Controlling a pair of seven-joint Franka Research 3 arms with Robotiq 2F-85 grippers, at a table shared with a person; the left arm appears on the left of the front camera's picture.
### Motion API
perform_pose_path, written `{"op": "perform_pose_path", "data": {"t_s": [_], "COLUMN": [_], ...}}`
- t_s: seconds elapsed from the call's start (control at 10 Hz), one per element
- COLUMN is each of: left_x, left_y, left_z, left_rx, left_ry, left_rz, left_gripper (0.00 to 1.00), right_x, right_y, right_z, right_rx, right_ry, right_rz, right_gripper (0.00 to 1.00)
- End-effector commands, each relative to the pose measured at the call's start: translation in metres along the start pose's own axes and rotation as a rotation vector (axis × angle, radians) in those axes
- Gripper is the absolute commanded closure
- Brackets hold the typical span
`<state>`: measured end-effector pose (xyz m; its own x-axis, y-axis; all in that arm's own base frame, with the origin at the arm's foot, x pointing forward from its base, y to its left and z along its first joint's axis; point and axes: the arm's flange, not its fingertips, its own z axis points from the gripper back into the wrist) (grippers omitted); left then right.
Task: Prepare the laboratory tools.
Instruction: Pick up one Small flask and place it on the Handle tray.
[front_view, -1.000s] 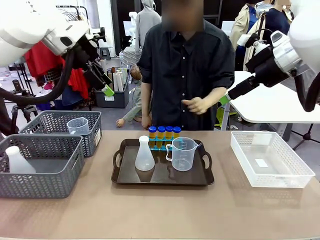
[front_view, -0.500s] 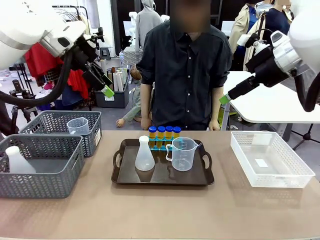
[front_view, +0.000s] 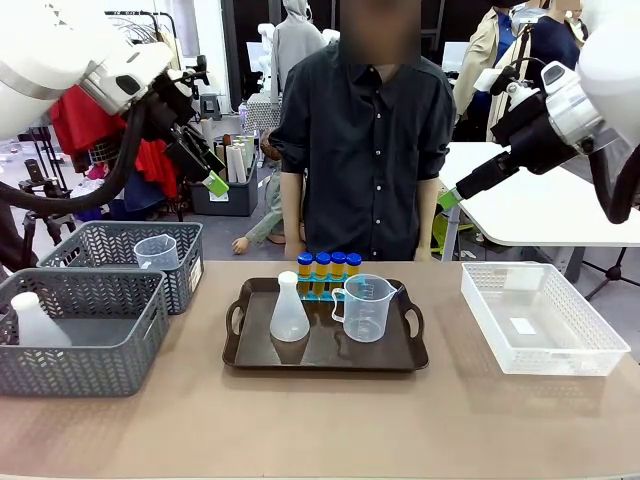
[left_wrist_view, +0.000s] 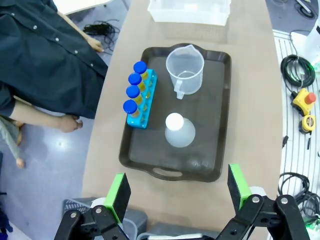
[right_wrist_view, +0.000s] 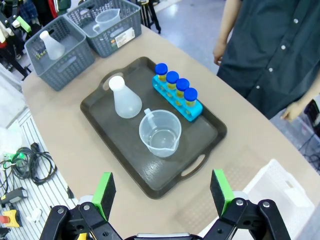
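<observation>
Standing on the table, the dark brown handled tray serves as the landmark for everything else. On its far edge, toward the person, the small blue holed rack is set with four blue-capped tubes of yellow liquid held upright in a row. The translucent white conical flask is placed on the tray's left half, upright, just in front of the rack. The clear handled measuring beaker is seen on the tray's right half, beside the flask and apart from it, with nothing visible in it.

The left gripper is held high above the tray's left end, well clear of it; its green-padded fingers are spread wide with nothing between them. The right gripper is likewise held high above and to the right of the tray, its fingers parted and nothing grasped.

To the left of the tray, two grey baskets are found: a second flask is kept in the nearer one, a second beaker in the farther one. To the right of the tray a clear plastic bin is placed. The person's hands are hung at the sides, behind the tray's far edge.
</observation>
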<state>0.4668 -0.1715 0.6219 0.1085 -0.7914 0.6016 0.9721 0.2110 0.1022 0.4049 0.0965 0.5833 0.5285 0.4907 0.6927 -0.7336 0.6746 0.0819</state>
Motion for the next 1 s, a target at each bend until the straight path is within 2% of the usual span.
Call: {"op": "perform_pose_path", "data": {"t_s": [0.0, 0.9], "left_x": [-0.0003, -0.0003], "left_y": [0.0009, 0.0009], "left_z": [0.001, 0.001], "left_rx": [0.007, 0.007], "left_ry": [-0.003, -0.003], "left_rz": [0.005, 0.005], "left_gripper": [0.0, 0.0], "right_x": [0.0006, 0.0006], "right_y": [-0.0004, -0.0004], "right_z": [0.0007, 0.0007], "right_rx": [0.013, 0.013], "right_ry": [-0.009, -0.009], "right_rz": [-0.004, -0.004], "right_gripper": [0.0, 0.0]}}
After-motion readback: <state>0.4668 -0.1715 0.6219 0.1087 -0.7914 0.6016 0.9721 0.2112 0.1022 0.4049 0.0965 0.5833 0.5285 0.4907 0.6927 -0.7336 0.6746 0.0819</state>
